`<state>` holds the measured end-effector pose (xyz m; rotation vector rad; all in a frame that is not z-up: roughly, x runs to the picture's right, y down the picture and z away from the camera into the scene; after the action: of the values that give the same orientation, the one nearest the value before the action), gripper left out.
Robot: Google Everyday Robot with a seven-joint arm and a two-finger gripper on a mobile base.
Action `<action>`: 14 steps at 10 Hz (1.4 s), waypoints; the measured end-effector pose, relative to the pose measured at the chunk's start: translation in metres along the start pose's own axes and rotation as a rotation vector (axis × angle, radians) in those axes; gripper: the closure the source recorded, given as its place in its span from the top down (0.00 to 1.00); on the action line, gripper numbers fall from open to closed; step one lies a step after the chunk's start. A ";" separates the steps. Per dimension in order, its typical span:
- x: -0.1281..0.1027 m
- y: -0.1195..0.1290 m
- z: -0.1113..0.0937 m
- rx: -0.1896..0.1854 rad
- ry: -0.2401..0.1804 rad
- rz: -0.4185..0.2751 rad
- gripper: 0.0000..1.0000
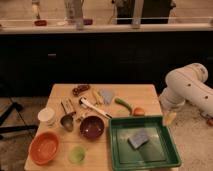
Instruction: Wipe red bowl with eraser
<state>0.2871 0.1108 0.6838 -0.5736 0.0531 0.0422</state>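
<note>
The eraser [67, 106], a small tan-brown block, lies on the left half of the wooden table [145, 92], just behind a white cup [47, 116]. Two bowls look reddish. A dark red bowl [92, 127] sits mid-table, and an orange-red bowl [44, 147] sits at the front left corner. My white arm [187, 90] hangs off the table's right side. Its gripper [170, 118] points down beside the right edge, open and holding nothing, far from the eraser and both bowls.
A green tray [167, 152] at the front right holds a blue-grey sponge [139, 138]. Also on the table are a white-handled brush [95, 107], a metal scoop [67, 122], a small green cup [76, 153], a grey cloth [106, 95], a green vegetable [123, 105] and dark red items [80, 90]. A dark counter runs behind.
</note>
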 end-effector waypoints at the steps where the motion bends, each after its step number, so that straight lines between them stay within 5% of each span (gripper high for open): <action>1: -0.008 -0.006 0.000 0.004 0.013 -0.005 0.80; 6: -0.097 -0.047 0.004 0.039 0.076 0.011 0.80; 12: -0.106 -0.048 0.006 0.038 0.084 0.016 0.80; 14: -0.112 -0.048 0.010 0.035 0.054 0.040 0.80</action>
<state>0.1780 0.0733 0.7246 -0.5384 0.1175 0.0647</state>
